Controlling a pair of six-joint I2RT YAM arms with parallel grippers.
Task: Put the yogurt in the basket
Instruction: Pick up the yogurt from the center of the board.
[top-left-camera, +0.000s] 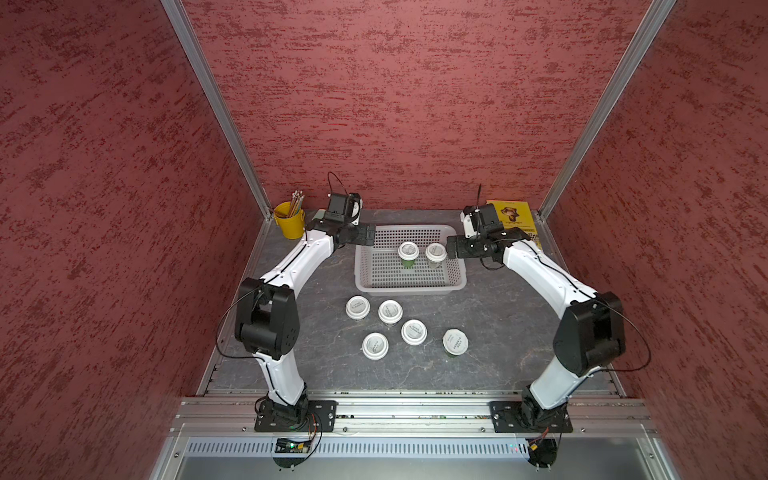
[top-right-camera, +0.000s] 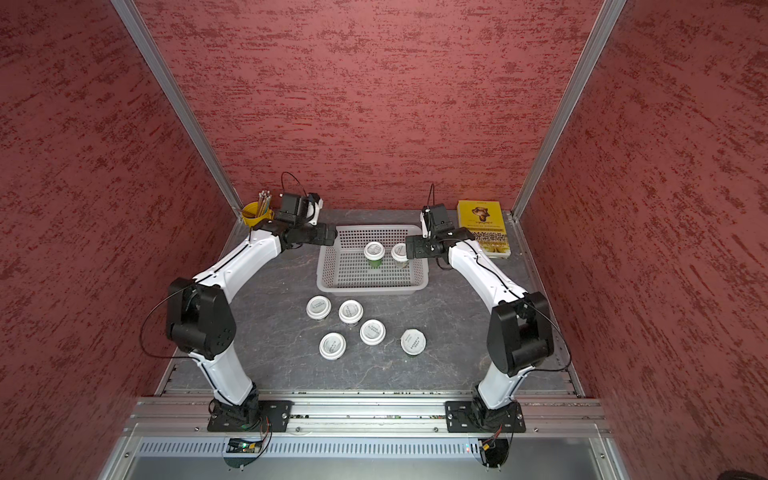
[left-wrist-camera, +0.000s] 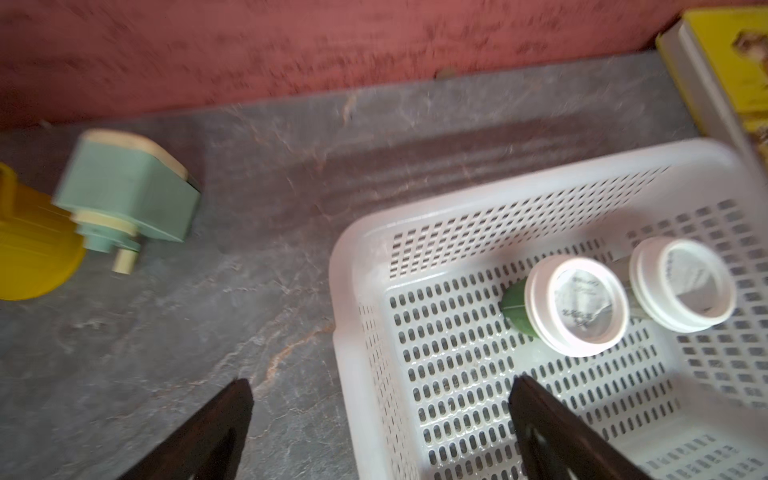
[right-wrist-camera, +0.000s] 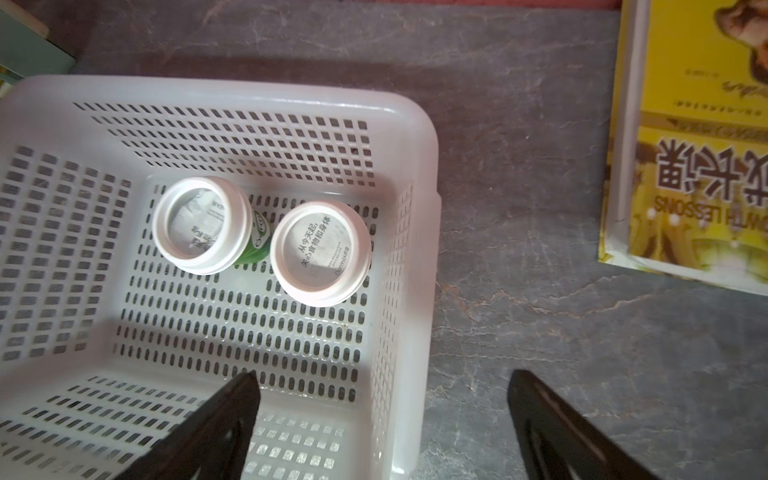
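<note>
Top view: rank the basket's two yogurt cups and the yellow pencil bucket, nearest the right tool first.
1. Clear white-lidded yogurt cup, right in the basket.
2. Green white-lidded yogurt cup, mid-basket.
3. Yellow pencil bucket, back-left corner.

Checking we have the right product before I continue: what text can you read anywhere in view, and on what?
"WTH LESSONS", cut off, and "长课": cover of the yellow book.
"从今天起, 关心食物和身体": lid of the yogurt cup nearer the book, in the basket.
Other basket cup: lid print blurred.
Five cups outside the basket: lids too small to read.
</note>
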